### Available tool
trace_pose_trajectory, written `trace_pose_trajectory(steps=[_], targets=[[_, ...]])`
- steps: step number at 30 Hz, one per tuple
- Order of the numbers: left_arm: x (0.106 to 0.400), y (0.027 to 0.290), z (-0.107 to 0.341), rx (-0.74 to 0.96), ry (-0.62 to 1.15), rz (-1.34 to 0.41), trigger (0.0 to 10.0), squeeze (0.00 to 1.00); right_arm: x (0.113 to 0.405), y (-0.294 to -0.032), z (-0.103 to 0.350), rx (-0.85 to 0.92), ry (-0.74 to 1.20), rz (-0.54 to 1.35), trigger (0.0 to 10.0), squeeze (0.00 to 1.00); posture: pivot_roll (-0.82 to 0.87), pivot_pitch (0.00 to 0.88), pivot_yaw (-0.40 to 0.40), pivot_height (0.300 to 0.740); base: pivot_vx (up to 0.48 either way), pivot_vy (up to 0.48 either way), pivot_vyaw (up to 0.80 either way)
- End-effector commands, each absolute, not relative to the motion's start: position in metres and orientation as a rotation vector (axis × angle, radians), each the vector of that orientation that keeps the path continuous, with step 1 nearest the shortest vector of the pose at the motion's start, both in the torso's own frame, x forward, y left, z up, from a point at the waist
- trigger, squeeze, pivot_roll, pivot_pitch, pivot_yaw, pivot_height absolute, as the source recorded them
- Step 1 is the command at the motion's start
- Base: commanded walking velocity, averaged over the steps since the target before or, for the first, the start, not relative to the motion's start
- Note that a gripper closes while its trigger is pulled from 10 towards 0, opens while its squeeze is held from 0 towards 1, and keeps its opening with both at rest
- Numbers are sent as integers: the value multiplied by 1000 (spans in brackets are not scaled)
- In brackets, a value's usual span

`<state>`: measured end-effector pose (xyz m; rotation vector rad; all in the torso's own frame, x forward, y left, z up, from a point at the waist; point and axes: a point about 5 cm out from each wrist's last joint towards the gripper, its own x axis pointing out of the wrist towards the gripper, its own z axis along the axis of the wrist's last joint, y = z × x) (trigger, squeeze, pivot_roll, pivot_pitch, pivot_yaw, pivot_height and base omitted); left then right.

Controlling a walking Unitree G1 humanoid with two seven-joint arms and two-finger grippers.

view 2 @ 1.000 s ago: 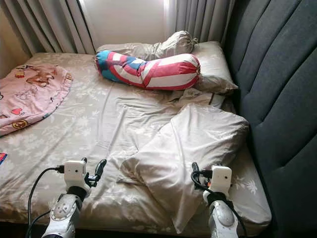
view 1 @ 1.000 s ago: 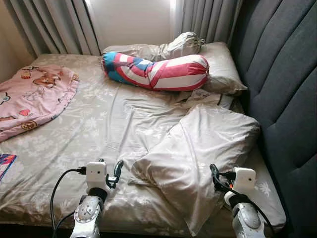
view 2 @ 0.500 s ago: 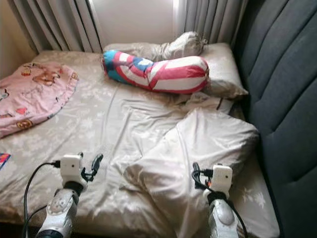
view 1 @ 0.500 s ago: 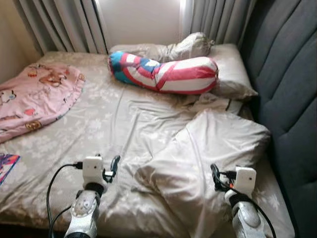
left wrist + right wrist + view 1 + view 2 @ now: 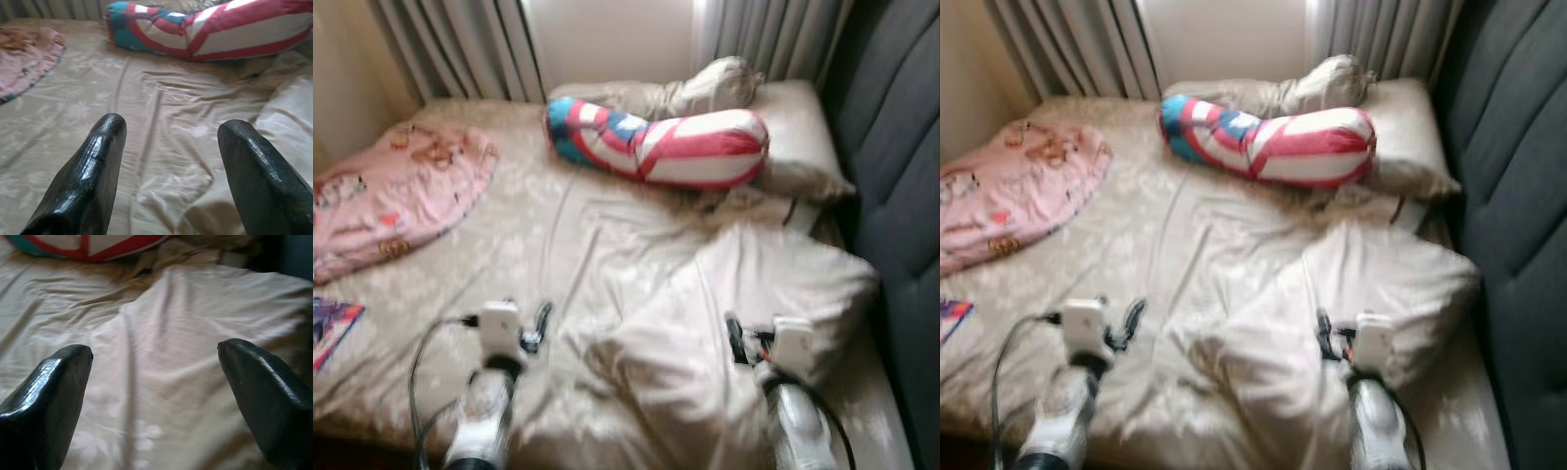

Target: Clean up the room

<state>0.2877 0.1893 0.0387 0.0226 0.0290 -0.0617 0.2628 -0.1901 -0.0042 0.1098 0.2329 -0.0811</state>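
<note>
- Nearest, the left gripper (image 5: 540, 323) hovers over the bed (image 5: 431, 372) sheet, jaws spread wide and holding nothing; the right gripper (image 5: 736, 338) hangs at the near edge of the big pillow (image 5: 744, 294), jaws likewise apart and empty
- That pillow lies crumpled and askew on the bed's right half, close to the headboard (image 5: 901, 196); it looks light, soft and floppy, so I judge it will sag from any single hold; a pinch on a corner or seam with each gripper should lift it better than a grab at the loose middle; its smooth case may slip
- A magazine (image 5: 331, 328) lies flat at the bed's left edge; thin and stiff, best taken by an edge
- Further back, one pink blanket (image 5: 391, 196) lies bunched; limp cloth that would drape
- Far end: one striped bolster (image 5: 666, 147), firm-looking and round, leaning on a second pillow (image 5: 803, 142); a knotted grey bundle (image 5: 715, 86) sits behind
- Count: two pillows, one bolster, one blanket, one bundle, one magazine
- Beyond, curtains (image 5: 460, 49) hang either side of the wall
</note>
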Motion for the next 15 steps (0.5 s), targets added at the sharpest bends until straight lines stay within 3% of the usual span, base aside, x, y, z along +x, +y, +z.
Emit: trace_pose_trajectory(steps=[1,10,15], targets=[[288,196,39,23,36,-44,10000,0,266,-189,-2,120,226,-84,10000,0,-9,0,6,740,0,0,0],[287,194,40,22,34,-52,10000,0,266,-192,-7,105,289,-116,10000,0,-8,0,11,740,0,0,0],[287,195,40,23,37,-56,10000,0,266,-190,-8,104,304,-111,10000,0,-7,0,13,710,0,0,0]])
